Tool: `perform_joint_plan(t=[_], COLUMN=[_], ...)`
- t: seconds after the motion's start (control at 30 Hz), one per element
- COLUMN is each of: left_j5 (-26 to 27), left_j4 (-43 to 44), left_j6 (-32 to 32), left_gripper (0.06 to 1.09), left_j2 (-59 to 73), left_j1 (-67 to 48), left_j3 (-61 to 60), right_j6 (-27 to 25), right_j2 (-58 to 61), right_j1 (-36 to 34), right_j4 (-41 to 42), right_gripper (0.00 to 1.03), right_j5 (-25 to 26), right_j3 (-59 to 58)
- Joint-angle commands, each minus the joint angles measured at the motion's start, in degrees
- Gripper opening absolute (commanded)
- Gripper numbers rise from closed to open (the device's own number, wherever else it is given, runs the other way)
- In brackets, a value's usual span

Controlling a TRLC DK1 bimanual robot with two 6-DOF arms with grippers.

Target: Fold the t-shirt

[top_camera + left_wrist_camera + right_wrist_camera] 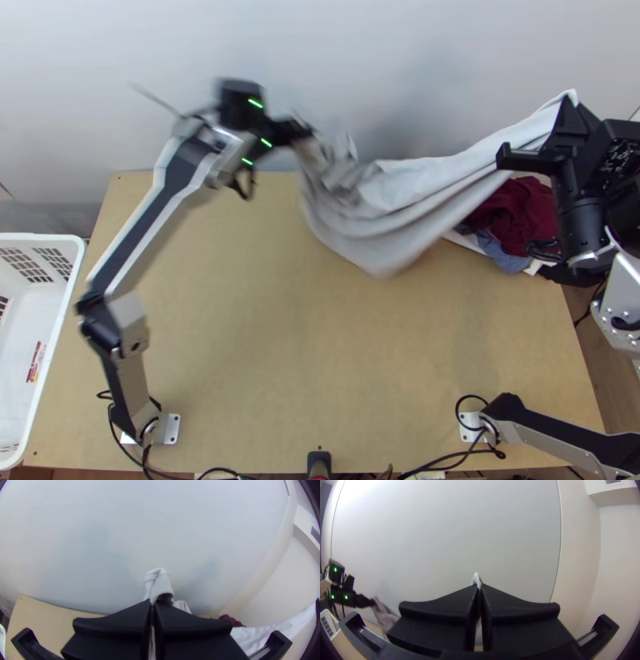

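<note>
Blurrily, left claw point(304, 131) clamping t-shirt point(400, 210), its folds smeared, right claw point(567, 106) likewise, basket point(66, 239) cut off

pale links, dark joints, green lights

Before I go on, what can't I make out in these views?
Top view: which part of the t-shirt the left gripper holds; motion blur and bunched folds hide it.
Right wrist view: most of the cloth at the right gripper, behind the gripper itself.
Top view: the maroon cloth's full outline, partly behind the t-shirt.
Top view: the white basket's far side, cut off by the left edge.
</note>
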Motion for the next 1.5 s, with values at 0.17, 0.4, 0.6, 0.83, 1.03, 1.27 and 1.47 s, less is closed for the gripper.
perform_joint_plan(t=[0.17, 0.4, 0.6, 0.83, 1.03, 1.27, 1.47], left_j5=[-7.42, -10.5, -11.99, -11.9, -10.94, -10.5, -10.15], left_j4=[6.75, 9.56, 12.64, 15.45, 19.32, 26.79, 30.57], left_j6=[3.15, 4.38, 6.05, 7.54, 7.28, 7.28, 7.28], left_gripper=[0.1, 0.1, 0.1, 0.1, 0.1, 0.1, 0.1], left_j2=[-12.32, -16.63, -19.97, -16.8, -7.49, 4.29, 9.74], left_j1=[12.05, 15.39, 17.33, 16.89, 14.08, 10.65, 5.37], left_j3=[1.32, 1.32, 1.41, 1.67, 1.41, 1.5, 1.67], right_j6=[10.12, 17.59, 19.96, 26.82, 30.51, 32.97, 35.08], right_j2=[-1.4, 2.56, 6.16, 15.13, 18.91, 19.87, 21.37], right_j1=[8.83, 15.51, 22.01, 25.53, 28.17, 28.25, 27.37], right_j4=[-25.06, -38.6, -41.06, -46.86, -49.5, -49.5, -49.5], right_gripper=[0.03, 0.03, 0.03, 0.03, 0.03, 0.03, 0.03], right_j5=[-4.08, -11.28, -15.24, -22.53, -28.69, -33.87, -37.56], right_j3=[-0.15, 6.09, 9.16, 22.17, 23.66, 19.8, 18.83])
